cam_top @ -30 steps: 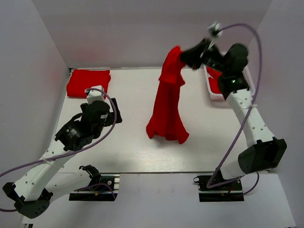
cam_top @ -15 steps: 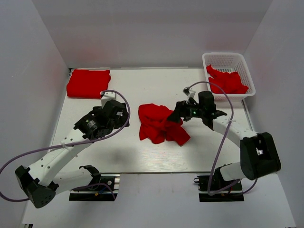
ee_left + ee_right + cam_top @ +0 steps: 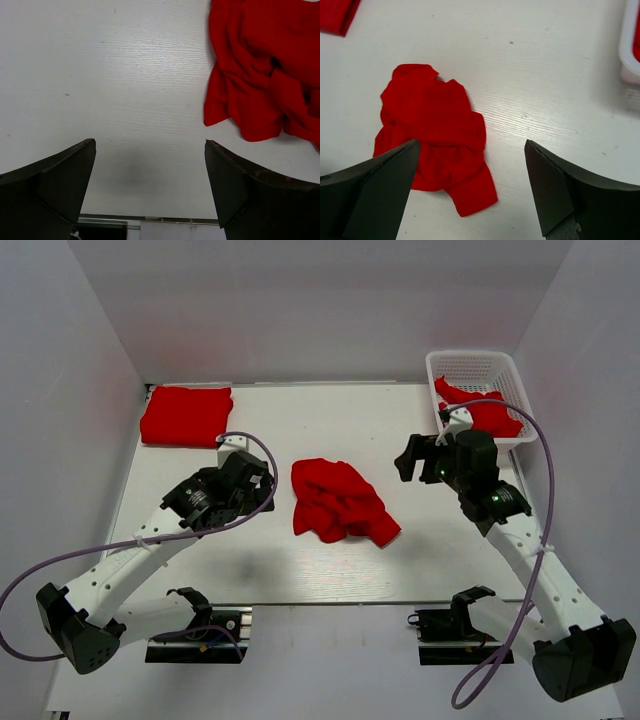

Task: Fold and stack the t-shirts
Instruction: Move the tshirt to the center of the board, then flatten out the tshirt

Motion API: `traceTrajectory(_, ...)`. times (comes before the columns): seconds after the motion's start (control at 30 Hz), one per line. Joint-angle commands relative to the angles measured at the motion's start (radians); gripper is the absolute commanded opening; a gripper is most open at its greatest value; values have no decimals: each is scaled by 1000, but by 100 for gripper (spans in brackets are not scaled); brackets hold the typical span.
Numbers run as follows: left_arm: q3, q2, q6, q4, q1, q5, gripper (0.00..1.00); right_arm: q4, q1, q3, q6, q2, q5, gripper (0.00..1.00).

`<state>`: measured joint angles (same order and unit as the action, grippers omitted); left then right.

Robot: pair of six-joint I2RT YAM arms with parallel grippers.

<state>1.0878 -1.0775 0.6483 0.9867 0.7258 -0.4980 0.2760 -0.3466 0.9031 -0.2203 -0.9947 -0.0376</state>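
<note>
A white plastic lattice basket of red t-shirts stands far right, and a folded red t-shirt lies far left. A crumpled red cloth t-shirt lies in the middle, untouched, between the left gripper and right gripper. Both are spread wide and empty.

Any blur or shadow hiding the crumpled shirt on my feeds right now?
Top external: even light, crumpled t-shirt sharp. Left wrist: soft shadow on the table by the left gripper, cloth crisp. Right wrist: t-shirt clear, basket at the right edge blurred.
</note>
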Motion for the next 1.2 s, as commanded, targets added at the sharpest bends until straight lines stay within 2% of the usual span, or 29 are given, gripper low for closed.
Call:
traceTrajectory(0.0,1,19,-7,-20,-5,15,100,60,1,-21,-5,56,116,90)
traceTrajectory(0.17,-11,-7,-64,-86,-5,44,100,60,3,-58,-28,82,133,90)
traceTrajectory(0.23,-25,-53,-119,-132,-5,116,100,65,1,-72,-36,71,111,90)
traceTrajectory(0.37,0,-200,-229,-229,21,373,100,123,4,-84,-83,25,113,90)
traceTrajectory(0.4,15,-288,-243,-250,21,406,100,124,4,-101,-89,21,114,90)
traceTrajectory(0.47,26,-367,-254,-269,56,447,100,137,4,-130,-112,10,107,90)
traceTrajectory(0.57,35,-459,-272,-292,98,457,100,137,3,-184,-129,2,59,90)
traceTrajectory(0.8,26,-513,-308,-411,130,541,100,138,4,-265,-120,-21,-1,90)
traceTrajectory(1.03,15,-581,-297,-474,150,521,89,115,4,-271,-116,-51,-42,90)
traceTrajectory(1.17,0,-590,-286,-523,150,512,78,115,6,-262,-111,-70,-50,90)
